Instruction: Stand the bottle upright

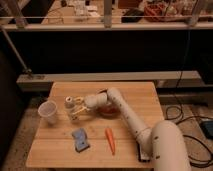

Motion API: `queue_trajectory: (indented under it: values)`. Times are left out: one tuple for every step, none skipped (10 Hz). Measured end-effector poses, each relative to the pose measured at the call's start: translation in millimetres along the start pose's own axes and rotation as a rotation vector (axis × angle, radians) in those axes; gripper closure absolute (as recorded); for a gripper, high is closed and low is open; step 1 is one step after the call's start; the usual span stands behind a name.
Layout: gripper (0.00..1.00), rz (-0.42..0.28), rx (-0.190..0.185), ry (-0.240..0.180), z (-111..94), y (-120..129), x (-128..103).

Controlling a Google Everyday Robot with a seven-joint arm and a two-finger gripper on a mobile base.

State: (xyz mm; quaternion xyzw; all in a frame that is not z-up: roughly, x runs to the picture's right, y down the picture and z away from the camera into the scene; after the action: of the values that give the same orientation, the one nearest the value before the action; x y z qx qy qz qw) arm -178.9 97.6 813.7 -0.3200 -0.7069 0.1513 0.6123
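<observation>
The small clear bottle (pixel 69 104) with a whitish round cap is on the wooden table (pixel 130 92), left of centre, and looks roughly upright. My gripper (pixel 77 110) is right next to the bottle on its right side, low over the tabletop. The arm reaches to it from the right. I cannot tell whether the gripper touches or holds the bottle.
A translucent white plastic cup (pixel 48 112) stands left of the bottle. A blue sponge (pixel 80 139) and an orange carrot (pixel 110 140) lie nearer the front edge. A reddish object (pixel 108 110) lies under the arm. A dark rail and wall run behind the table.
</observation>
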Motion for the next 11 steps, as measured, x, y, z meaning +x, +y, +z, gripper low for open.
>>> queue_trajectory:
  values:
    - [0.47,0.004,-0.001,0.004,0,0,2]
    - [0.36,0.008,-0.003,0.007,0,1,5]
    - [0.29,0.012,-0.003,0.010,0,2,7]
    - [0.26,0.014,-0.003,0.011,0,2,9]
    - [0.26,0.018,-0.001,0.013,0,2,11]
    - [0.26,0.020,-0.002,0.015,0,2,12]
    - [0.26,0.021,-0.003,0.017,1,2,13]
    - [0.26,0.023,-0.003,0.020,0,2,14]
    - [0.26,0.023,-0.004,0.024,-1,2,15]
    - [0.26,0.024,-0.007,0.028,-2,2,15]
    - [0.26,0.024,-0.007,0.032,-3,2,14]
